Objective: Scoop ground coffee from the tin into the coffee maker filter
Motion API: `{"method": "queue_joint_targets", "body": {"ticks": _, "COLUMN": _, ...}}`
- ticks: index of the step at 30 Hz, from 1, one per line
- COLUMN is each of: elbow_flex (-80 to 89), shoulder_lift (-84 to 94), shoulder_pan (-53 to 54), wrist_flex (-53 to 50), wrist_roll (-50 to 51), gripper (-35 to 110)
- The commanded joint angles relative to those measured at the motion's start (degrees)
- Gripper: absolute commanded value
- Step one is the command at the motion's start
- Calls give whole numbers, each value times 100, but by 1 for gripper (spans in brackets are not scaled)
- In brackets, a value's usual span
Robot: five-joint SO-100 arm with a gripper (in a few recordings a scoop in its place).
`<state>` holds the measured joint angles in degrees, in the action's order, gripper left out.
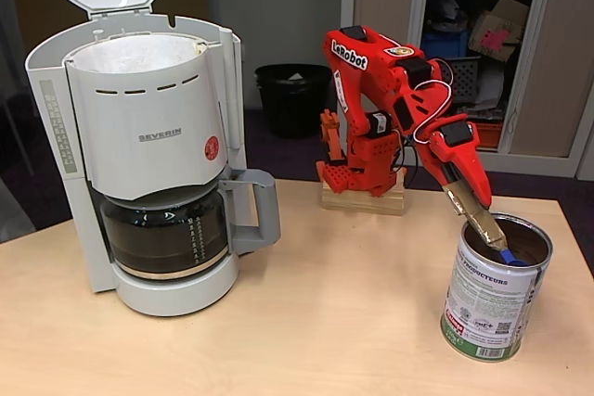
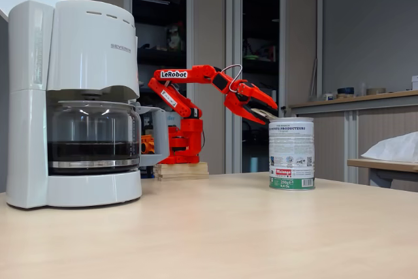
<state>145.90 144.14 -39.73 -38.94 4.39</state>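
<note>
The tin (image 1: 495, 299) stands nearest, upright on the pale wooden table (image 1: 306, 322) at the lower right of a fixed view, its lid off and its white label with green and red bands facing out. In the other fixed view it sits right of centre (image 2: 291, 153), well apart from the machine. Inside its silver rim the dark brown ground coffee (image 1: 527, 240) shows along the far wall.

The red gripper (image 1: 492, 234) reaches down from the upper left into the tin's mouth, closing on a tan flat handle with a blue tip, the scoop (image 1: 483, 220), whose blue end lies inside the tin. From the side, the gripper (image 2: 264, 113) slants down to the tin's left rim.

At the left of the frame stands the grey-white SEVERIN coffee maker (image 1: 153, 150), lid raised, with the glass carafe (image 1: 167, 234) on its base holding dark liquid. The white paper coffee maker filter (image 1: 139, 51) lines the round basket at the top; I cannot tell whether any grounds lie in it.

Behind, the arm's base rests on a wooden block (image 1: 364, 199) at the table's far edge, and a black waste bin (image 1: 292, 95) stands on the floor.
</note>
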Motion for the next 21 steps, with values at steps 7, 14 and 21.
{"method": "queue_joint_targets", "body": {"ticks": 7, "elbow_flex": -272, "shoulder_lift": -141, "shoulder_pan": -35, "wrist_flex": 316, "wrist_roll": 272, "gripper": 0}}
{"method": "queue_joint_targets", "body": {"ticks": 14, "elbow_flex": -439, "shoulder_lift": -193, "shoulder_pan": -141, "wrist_flex": 431, "wrist_roll": -167, "gripper": 0}}
{"method": "queue_joint_targets", "body": {"ticks": 21, "elbow_flex": -1283, "shoulder_lift": -343, "shoulder_pan": -272, "wrist_flex": 18, "wrist_roll": -1213, "gripper": 0}}
